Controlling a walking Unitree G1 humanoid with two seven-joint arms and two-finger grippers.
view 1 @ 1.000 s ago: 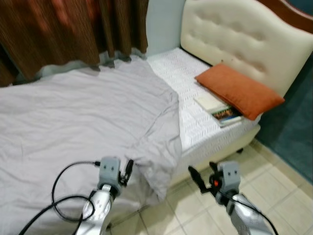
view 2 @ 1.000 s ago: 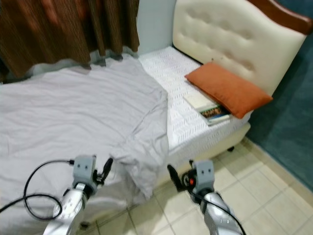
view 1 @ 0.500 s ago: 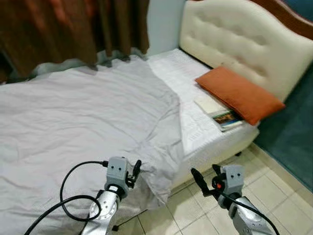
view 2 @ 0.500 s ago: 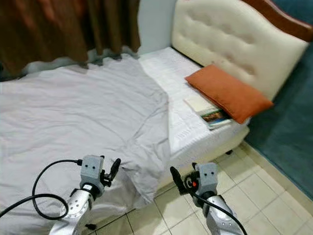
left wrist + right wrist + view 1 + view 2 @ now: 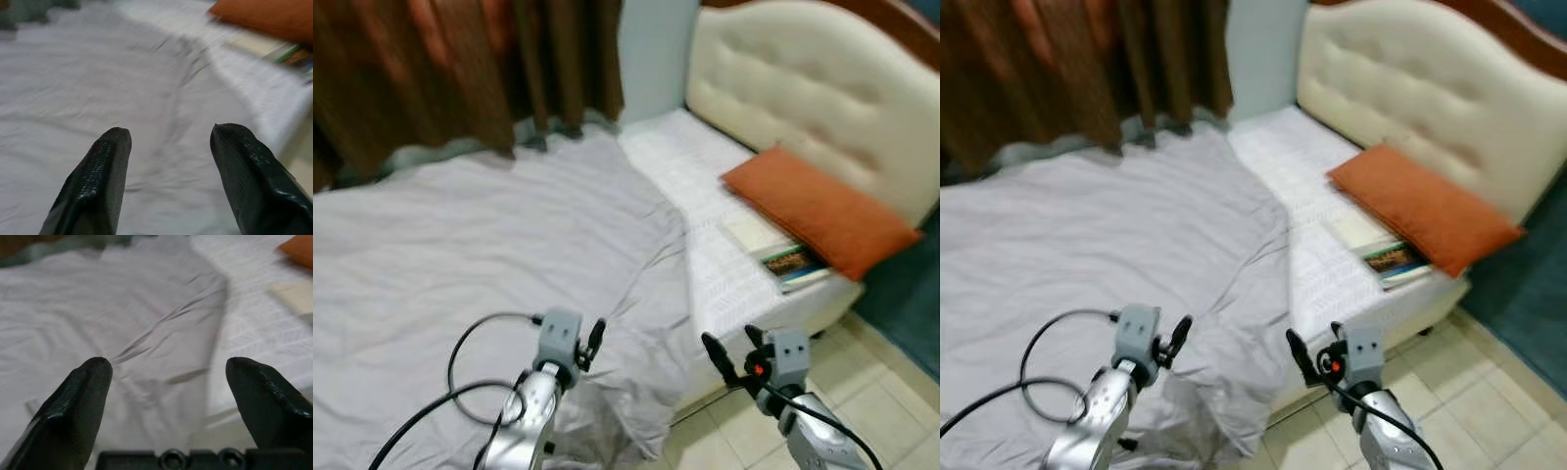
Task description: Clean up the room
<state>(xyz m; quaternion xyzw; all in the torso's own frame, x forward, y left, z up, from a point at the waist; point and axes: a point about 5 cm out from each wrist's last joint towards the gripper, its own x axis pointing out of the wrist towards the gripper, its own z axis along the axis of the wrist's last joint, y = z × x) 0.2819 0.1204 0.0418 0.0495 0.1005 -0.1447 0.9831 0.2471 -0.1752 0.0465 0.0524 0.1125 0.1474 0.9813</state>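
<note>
While both hover spread, left gripper (image 5: 594,341) overlies grey sheet (image 5: 489,245), right gripper (image 5: 732,351) beside bed (image 5: 724,284).

I was looking at a home bedroom: a bed (image 5: 724,284) with a tufted cream headboard (image 5: 803,108), rumpled grey sheet (image 5: 480,255), orange pillow (image 5: 818,211), brown curtains (image 5: 440,69) and tiled floor (image 5: 891,401).

Brown curtain (image 5: 460,69) hangs along the far side, left of a pale wall strip (image 5: 656,54). Cream tufted headboard (image 5: 813,88) at far right, dark wood trim above it. Teal wall (image 5: 906,313) to the right of the bed. Beige floor tiles (image 5: 891,401) at near right, grout lines visible. Green-grey wall showing below the curtain's foot, touching the far edge of the bed.
</note>
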